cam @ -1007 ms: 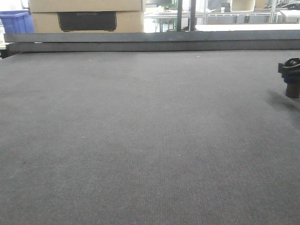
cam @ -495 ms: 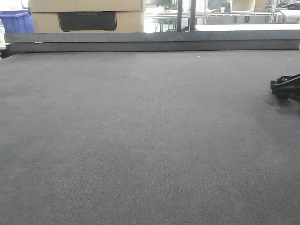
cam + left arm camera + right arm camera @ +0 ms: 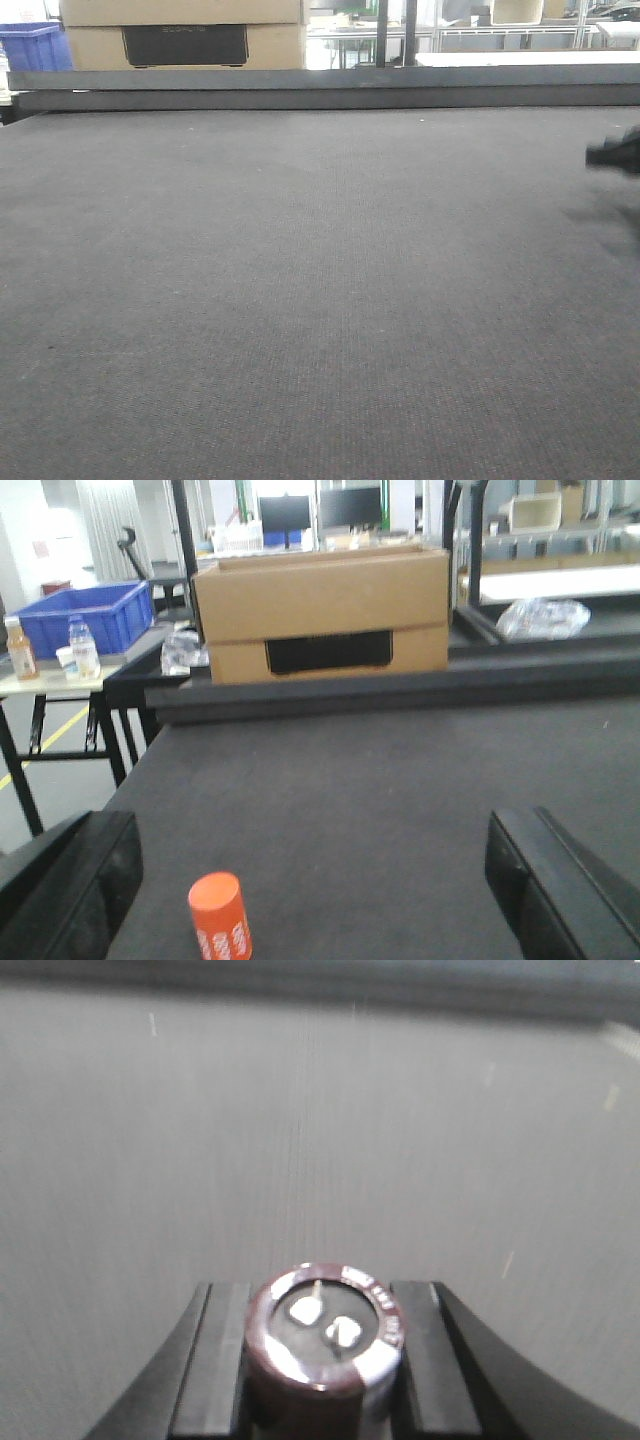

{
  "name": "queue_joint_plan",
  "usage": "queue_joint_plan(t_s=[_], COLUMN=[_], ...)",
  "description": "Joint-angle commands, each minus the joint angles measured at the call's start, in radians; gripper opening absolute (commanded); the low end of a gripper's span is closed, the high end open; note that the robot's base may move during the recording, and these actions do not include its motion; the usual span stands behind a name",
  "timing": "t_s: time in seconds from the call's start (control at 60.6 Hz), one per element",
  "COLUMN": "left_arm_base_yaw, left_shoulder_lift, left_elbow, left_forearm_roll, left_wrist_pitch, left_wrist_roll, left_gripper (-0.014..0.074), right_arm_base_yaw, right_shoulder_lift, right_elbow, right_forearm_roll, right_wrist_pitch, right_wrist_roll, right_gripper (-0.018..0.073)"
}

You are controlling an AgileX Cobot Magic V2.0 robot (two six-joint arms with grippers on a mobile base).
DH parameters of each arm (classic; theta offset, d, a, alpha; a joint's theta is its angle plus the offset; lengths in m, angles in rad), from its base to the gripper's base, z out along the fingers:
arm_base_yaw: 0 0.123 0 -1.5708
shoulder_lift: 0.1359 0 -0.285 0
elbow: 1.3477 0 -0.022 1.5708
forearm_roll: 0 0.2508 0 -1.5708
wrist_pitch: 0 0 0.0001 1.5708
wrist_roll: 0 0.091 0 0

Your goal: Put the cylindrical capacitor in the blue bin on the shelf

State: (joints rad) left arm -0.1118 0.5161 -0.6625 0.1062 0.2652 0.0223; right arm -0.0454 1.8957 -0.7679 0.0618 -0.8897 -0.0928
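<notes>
The cylindrical capacitor [image 3: 325, 1332], dark maroon with two silvery terminals on its end, sits clamped between the two black fingers of my right gripper [image 3: 322, 1385] in the right wrist view, above the dark table top. In the front view the right gripper [image 3: 617, 152] is a blurred black shape at the right edge. My left gripper [image 3: 315, 890] is open wide and empty, low over the table. The stainless steel shelf is out of view.
An orange cylinder [image 3: 220, 918] with white print stands on the dark table [image 3: 300, 280] between the left gripper's fingers, nearer the left one. A cardboard box [image 3: 320, 615] sits behind the table's raised back rail [image 3: 320, 90]. A blue crate [image 3: 85, 615] stands on a side table at far left.
In the front view the right gripper at the right edge tilted over and dipped, then rose a little, and is now blurred. Nothing else on the table moved.
</notes>
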Motion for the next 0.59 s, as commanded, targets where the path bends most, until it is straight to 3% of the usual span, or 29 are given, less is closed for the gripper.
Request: queue_joint_plan(t_s=[0.0,0.165,0.264,0.578], left_arm_base_yaw=[0.031,0.139,0.19,0.195], left_shoulder_lift=[0.064,0.22,0.339,0.743], left_elbow=[0.033,0.097,0.103,0.109], left_forearm_roll=[0.006,-0.129,-0.15,-0.153], left_wrist_pitch=[-0.067,-0.297,-0.345,-0.664], left_wrist_roll=[-0.008,-0.008,-0.008,-0.008], left_gripper=[0.0598,0.0598,0.0598,0.0598], right_arm_base_yaw=[-0.001,0.0,0.0,0.067], right_shoulder_lift=[-0.127,-0.375,-0.483,-0.685], right_elbow=[0.015,0.015,0.015,0.015], right_forearm_roll=[-0.005,-0.005,-0.005,-0.005], right_wrist_pitch=[0.05,0.274,0.371,0.412], right_wrist_roll=[-0.001,-0.001,-0.001,-0.001], right_gripper=[-0.016,-0.0162,-0.0162,-0.0162])
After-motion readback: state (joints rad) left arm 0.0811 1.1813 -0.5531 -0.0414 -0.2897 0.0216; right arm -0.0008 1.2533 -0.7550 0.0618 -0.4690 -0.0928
